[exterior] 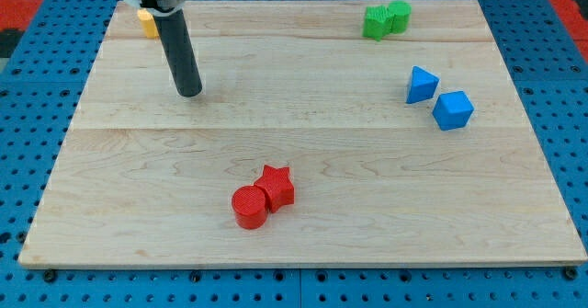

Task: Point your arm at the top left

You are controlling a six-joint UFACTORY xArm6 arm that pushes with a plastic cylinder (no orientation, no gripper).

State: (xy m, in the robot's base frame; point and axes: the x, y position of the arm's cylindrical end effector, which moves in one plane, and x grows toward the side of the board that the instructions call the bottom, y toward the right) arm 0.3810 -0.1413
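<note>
My tip (189, 93) rests on the wooden board (303, 234) in its upper left part. A yellow block (147, 21) lies above and to the left of the tip, near the board's top left corner, partly hidden behind the rod. The tip touches no block. A red cylinder (249, 207) and a red star (277, 186) sit together at the view's bottom centre, far below the tip.
Two green blocks (384, 19) sit side by side at the view's top right. A blue triangular block (421, 85) and a blue cube-like block (452, 109) lie at the right. Blue pegboard (37, 106) surrounds the board.
</note>
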